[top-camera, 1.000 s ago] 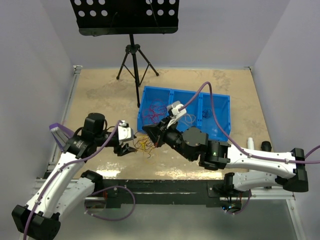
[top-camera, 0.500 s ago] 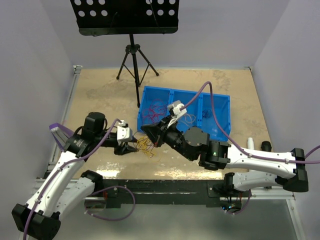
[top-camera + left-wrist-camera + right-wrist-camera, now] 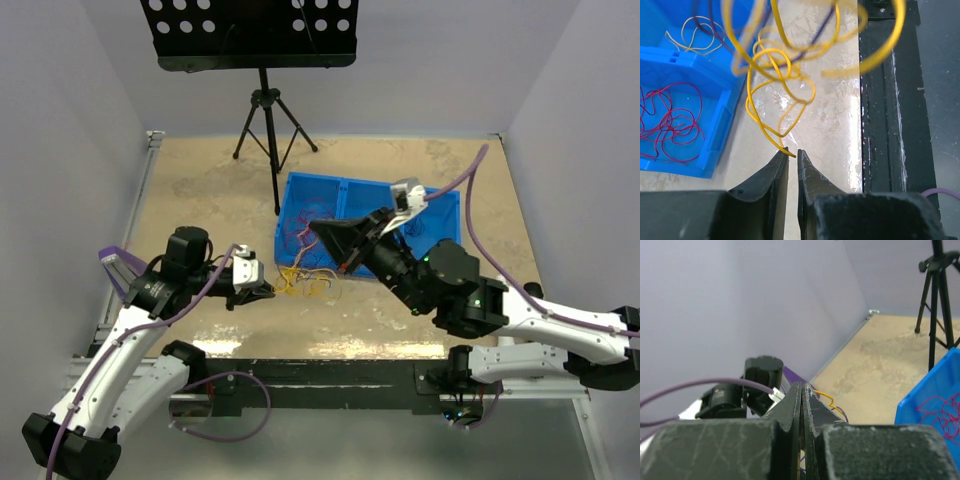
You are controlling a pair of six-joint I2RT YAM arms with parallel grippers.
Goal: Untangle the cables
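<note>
- Left end effector [image 3: 793, 154]: jaws nearly together; yellow cables [image 3: 731, 35] end at its tips, looping toward frame top. Whether pinched, you cannot tell.
- Right end effector [image 3: 802, 385]: clenched; yellow strand [image 3: 823, 396] beside its tip.

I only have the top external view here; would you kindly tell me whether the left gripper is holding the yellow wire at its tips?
Observer: In the left wrist view, the left gripper has its jaws nearly together with a thin slit between them. The end of the yellow wire lies across the tips. I cannot tell whether it is pinched.
Operator: Thank you. Is the right gripper closed?
Observer: Yes. In the right wrist view the right gripper is shut, and a yellow strand curls out just beside its tip.
</note>
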